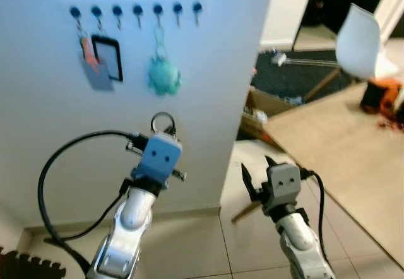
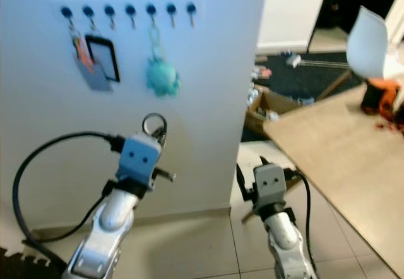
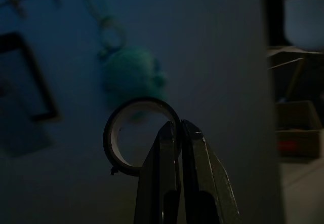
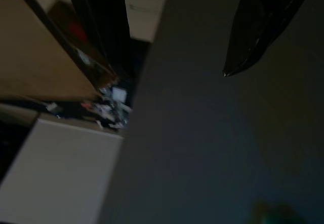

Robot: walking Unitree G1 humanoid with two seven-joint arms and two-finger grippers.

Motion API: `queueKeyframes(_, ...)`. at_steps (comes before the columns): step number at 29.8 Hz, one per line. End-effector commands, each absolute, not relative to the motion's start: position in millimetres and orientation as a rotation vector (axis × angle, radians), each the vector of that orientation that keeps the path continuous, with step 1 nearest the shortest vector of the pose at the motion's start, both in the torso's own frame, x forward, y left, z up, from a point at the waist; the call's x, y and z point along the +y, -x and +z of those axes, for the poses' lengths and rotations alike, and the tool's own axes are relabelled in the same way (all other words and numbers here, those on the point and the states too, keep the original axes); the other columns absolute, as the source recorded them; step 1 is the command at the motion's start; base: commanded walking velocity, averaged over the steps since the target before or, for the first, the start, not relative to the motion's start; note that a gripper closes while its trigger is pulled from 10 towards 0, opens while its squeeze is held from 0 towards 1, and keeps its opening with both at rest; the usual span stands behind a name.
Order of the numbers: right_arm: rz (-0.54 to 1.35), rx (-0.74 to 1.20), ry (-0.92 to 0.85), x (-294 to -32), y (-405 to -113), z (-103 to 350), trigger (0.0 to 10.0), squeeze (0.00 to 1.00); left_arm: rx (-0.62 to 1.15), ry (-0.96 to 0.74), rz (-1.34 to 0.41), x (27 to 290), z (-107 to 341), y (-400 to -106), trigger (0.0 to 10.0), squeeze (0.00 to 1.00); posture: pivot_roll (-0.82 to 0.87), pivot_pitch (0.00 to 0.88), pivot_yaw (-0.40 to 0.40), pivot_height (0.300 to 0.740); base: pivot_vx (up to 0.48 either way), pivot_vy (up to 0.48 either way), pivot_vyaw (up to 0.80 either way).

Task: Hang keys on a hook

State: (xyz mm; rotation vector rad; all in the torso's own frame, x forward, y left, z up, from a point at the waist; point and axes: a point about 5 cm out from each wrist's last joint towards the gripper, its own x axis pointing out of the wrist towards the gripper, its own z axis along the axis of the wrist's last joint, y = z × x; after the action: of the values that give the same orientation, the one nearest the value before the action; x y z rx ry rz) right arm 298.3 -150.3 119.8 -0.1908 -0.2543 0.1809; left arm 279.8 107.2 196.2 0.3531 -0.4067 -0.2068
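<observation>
The key ring (image 1: 163,122) was clamped between the tight-shut fingers of the left gripper (image 3: 178,133), well below the row of hooks (image 1: 177,9) on the white panel (image 1: 214,89), while the right gripper (image 1: 258,177) hung with jaws apart; gripped only at its edge, the ring might twist or slip against a hook.

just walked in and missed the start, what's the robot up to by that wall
The robot faces a white wall panel with a row of blue-knobbed hooks near its top. Its left end effector is shut on a metal key ring, held up in front of the panel well below the hooks. A card holder and a teal plush keychain already hang there. The right end effector hangs open and idle, lower and to the right.
</observation>
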Motion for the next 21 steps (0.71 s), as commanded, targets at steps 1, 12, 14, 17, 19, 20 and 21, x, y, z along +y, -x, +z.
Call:
queueKeyframes(1, 0.193, -0.244, 0.179, -147.1, -295.2, 115.5, 10.0, 0.0, -0.41, -0.37, -0.198, 110.4, 194.9, -277.6, 10.0, 0.0, 0.11, 0.165, -0.017, 0.74, 0.442, 0.0, 0.0)
queueKeyframes(12, 0.195, -0.235, 0.182, -148.4, -292.7, 113.0, 10.0, 0.0, -0.476, -0.35, -0.147, 116.3, 206.1, -271.2, 10.0, 0.0, 0.11, 0.173, -0.017, 0.74, 0.313, 0.0, 0.0)
queueKeyframes(14, 0.194, -0.229, 0.185, -149.7, -291.4, 111.4, 10.0, 0.0, -0.487, -0.351, -0.135, 118.6, 208.0, -268.8, 10.0, 0.0, 0.11, 0.176, -0.017, 0.74, 0.0, 0.0, 0.0)
queueKeyframes(17, 0.185, -0.206, 0.194, -155.7, -285.7, 104.9, 10.0, 0.0, -0.495, -0.361, -0.115, 125.8, 209.7, -260.7, 10.0, 0.0, 0.11, 0.183, -0.02, 0.74, 0.0, 0.0, 0.0)
queueKeyframes(19, 0.183, -0.194, 0.198, -158.1, -282.5, 101.7, 10.0, 0.0, -0.492, -0.369, -0.111, 128.1, 209.4, -256.6, 10.0, 0.0, 0.11, 0.184, -0.021, 0.74, 0.0, 0.0, 0.0)
queueKeyframes(20, 0.181, -0.171, 0.207, -161.4, -276.5, 95.2, 10.0, 0.0, -0.487, -0.371, -0.109, 129.9, 209.2, -250.2, 10.0, 0.0, 0.11, 0.186, -0.024, 0.74, 0.0, 0.0, 0.0)
queueKeyframes(21, 0.183, -0.157, 0.214, -162.6, -273.1, 91.2, 10.0, 0.0, -0.489, -0.375, -0.106, 130.0, 209.6, -248.0, 10.0, 0.0, 0.11, 0.188, -0.028, 0.74, 0.0, 0.0, 0.0)
